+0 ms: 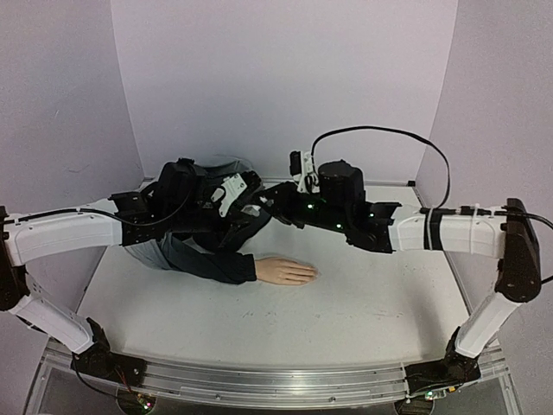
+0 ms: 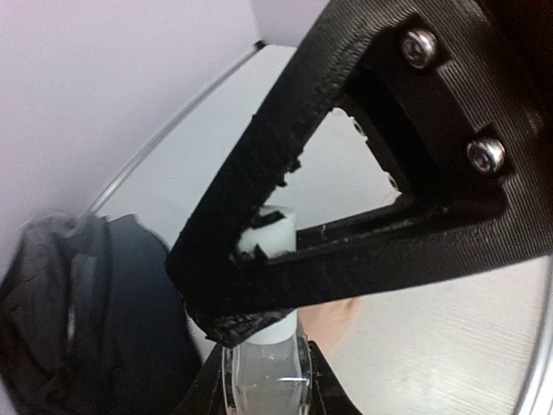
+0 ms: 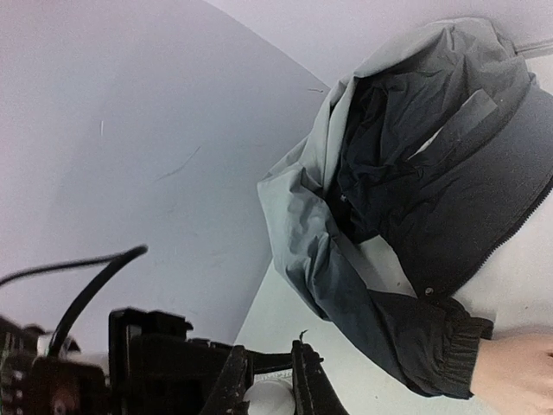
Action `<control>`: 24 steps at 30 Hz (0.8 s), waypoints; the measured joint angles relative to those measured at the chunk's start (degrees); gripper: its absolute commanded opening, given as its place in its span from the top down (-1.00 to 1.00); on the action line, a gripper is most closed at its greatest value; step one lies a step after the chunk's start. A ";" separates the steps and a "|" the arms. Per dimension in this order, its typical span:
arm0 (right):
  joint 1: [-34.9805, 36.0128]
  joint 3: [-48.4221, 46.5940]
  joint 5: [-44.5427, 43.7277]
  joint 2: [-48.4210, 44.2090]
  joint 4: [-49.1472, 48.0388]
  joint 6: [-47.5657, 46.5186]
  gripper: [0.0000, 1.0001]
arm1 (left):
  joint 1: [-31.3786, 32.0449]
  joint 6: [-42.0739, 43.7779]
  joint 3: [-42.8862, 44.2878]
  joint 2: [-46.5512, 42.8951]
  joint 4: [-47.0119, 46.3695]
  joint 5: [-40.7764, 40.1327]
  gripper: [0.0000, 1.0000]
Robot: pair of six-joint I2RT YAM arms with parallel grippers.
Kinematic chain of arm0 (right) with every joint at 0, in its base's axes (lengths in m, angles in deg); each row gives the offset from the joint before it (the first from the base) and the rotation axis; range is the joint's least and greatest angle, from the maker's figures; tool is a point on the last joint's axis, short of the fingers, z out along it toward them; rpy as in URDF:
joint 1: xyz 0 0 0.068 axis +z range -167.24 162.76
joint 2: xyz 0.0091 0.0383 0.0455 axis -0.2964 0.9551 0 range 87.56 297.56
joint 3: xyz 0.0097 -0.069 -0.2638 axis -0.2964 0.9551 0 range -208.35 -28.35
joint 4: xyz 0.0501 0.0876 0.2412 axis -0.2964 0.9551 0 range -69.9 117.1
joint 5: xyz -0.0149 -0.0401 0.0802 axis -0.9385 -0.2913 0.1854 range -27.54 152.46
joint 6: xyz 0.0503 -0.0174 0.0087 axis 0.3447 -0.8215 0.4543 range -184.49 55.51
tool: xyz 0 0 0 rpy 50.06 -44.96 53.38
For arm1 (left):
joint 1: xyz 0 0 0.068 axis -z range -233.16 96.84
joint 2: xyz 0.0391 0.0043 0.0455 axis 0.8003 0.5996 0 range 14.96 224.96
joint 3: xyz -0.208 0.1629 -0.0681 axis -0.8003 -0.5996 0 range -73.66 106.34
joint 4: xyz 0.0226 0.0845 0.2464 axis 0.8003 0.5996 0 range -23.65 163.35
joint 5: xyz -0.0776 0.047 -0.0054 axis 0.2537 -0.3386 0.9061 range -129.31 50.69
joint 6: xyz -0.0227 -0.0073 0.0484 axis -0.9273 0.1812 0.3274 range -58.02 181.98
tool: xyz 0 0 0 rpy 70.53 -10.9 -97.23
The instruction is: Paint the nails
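Two sets of fingers meet on one small bottle (image 2: 275,346): the left gripper (image 2: 263,385) is clamped around its clear glass body, and the right gripper (image 3: 270,380) is closed on the white cap (image 2: 275,232) above it, both raised over the table (image 1: 371,303). Below and just in front of them the mannequin hand (image 1: 283,271) lies flat, palm down, with its dark sleeve (image 1: 203,258) trailing to the left. The nails (image 1: 309,274) are at the fingertips pointing right, well apart from either gripper and too small to make out singly. They look hard, smooth and fixed, so nothing there is for gripping. The hand itself seems light and likely to slide, so only a soft brush touch suits, with any steadying taken at the cuff
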 measured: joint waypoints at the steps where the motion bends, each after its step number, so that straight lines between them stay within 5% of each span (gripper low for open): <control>1: 0.00 1.60 0.61 -1.88 0.39 -2.25 1.00 | -0.31 -0.87 0.00 -0.17 0.07 3.65 1.00; 10: 0.63 18.45 30.23 -22.03 -4.31 -28.61 1.00 | 0.50 -8.96 2.05 0.39 -0.57 53.83 1.00; 16: 0.92 18.86 37.27 -22.77 -5.14 -33.97 1.00 | 0.87 -11.30 3.13 2.80 -0.98 64.19 1.00; 20: 0.98 19.61 34.29 -24.02 -4.59 -34.80 0.20 | 1.03 -10.73 3.13 2.80 -1.73 61.16 1.00; 24: 0.28 20.61 22.58 -27.87 -0.85 -33.09 -0.75 | 1.49 -7.54 2.38 0.61 -2.01 46.01 1.00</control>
